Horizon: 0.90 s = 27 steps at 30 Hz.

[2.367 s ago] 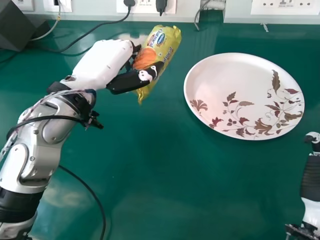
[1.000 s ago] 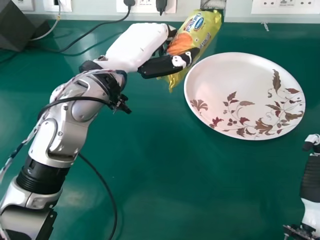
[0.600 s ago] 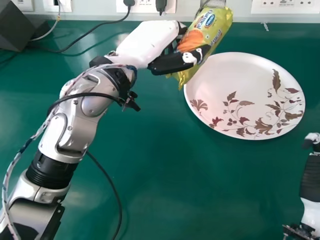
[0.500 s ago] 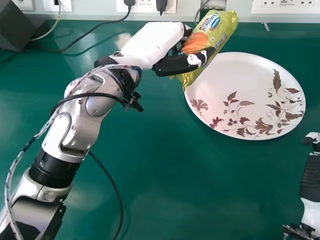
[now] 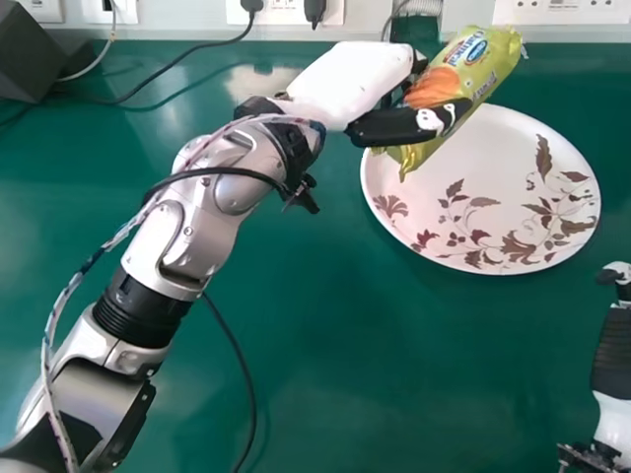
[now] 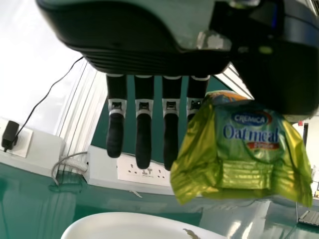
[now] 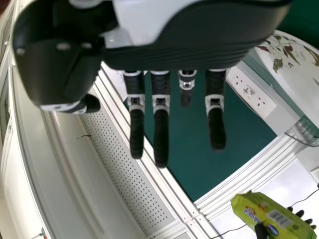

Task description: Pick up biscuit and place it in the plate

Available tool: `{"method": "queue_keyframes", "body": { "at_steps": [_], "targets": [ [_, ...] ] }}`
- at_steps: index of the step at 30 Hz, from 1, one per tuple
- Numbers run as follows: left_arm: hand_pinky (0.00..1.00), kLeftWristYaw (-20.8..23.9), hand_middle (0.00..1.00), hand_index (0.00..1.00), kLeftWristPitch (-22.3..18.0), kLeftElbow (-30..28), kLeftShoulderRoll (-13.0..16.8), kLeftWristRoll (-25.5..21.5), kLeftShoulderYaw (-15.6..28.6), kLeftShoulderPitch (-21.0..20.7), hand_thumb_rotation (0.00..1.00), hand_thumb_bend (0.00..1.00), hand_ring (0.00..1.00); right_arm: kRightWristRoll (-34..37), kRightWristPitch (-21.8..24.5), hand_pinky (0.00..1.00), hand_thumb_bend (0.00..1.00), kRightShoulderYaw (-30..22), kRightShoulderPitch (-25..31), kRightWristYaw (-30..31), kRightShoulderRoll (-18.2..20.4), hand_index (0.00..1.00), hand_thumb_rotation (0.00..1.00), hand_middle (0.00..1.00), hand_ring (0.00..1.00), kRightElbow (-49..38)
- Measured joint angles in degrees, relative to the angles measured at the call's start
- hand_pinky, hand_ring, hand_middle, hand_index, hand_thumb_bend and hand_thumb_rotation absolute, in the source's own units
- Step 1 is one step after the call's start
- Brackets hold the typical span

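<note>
Green desk (image 5: 296, 335) carries the broad white plate (image 5: 449, 187). At the head view's right edge the right robot hand (image 5: 613, 347) has straight fingers, while the left robot hand (image 5: 355, 84) grasps the yellow biscuit packet (image 5: 480, 71) between thumb and fingers (rather tilted, that packet), jutting beyond them across the plate's far-left rim.

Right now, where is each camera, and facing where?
Head view: on the head, facing forward and down at the green table and oval white leaf-patterned plate; both arms show.
Left wrist view: at that wrist, looking along the left hand, past the yellow-green biscuit packet.
Right wrist view: at that wrist, looking along the straight-fingered right hand.
All three share the plate and packet.
</note>
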Motion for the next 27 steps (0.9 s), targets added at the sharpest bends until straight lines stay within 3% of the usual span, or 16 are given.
{"method": "queue_keyframes", "body": {
  "at_steps": [4, 10, 15, 21, 26, 27],
  "targets": [
    [0.37, 0.74, 0.5, 0.53, -0.66, 2.48, -0.91, 1.67, -1.83, -0.93, 0.0, 0.49, 0.42, 0.87, -0.09, 0.23, 0.52, 0.0, 0.0, 0.16, -0.01, 0.51, 0.0, 0.41, 0.31, 0.01],
    [0.37, 2.64, 0.5, 0.52, -1.02, 6.74, -3.84, 4.05, -4.35, -3.22, 0.0, 0.49, 0.42, 0.96, -0.14, 0.23, 0.52, 0.02, -0.01, 0.13, -0.02, 0.51, 0.0, 0.41, 0.32, 0.01],
    [0.37, 4.9, 0.49, 0.53, -2.39, 9.72, -5.28, 5.65, -6.11, -4.0, 0.0, 0.49, 0.43, 1.05, -0.14, 0.34, 0.52, 0.01, 0.05, -0.01, -0.01, 0.49, 0.0, 0.48, 0.46, 0.0],
    [0.37, 6.01, 0.5, 0.53, -4.21, 13.8, -6.59, 6.3, -7.74, -6.14, 0.0, 0.49, 0.42, 1.72, -0.1, 0.32, 0.52, -0.19, 0.1, -0.01, -0.01, 0.49, 0.0, 0.47, 0.43, -0.02],
    [0.37, 6.13, 0.49, 0.53, -4.98, 17.32, -7.96, 6.96, -9.25, -7.64, 0.0, 0.49, 0.42, 1.75, 0.03, 0.45, 0.52, -0.18, 0.27, -0.05, 0.01, 0.47, 0.0, 0.52, 0.54, -0.49],
    [0.37, 6.17, 0.49, 0.54, -5.04, 17.97, -8.2, 7.21, -9.53, -7.85, 0.0, 0.49, 0.41, 1.75, 0.08, 0.39, 0.52, -0.18, 0.31, -0.08, 0.03, 0.49, 0.0, 0.49, 0.48, -0.64]
  ]
}}
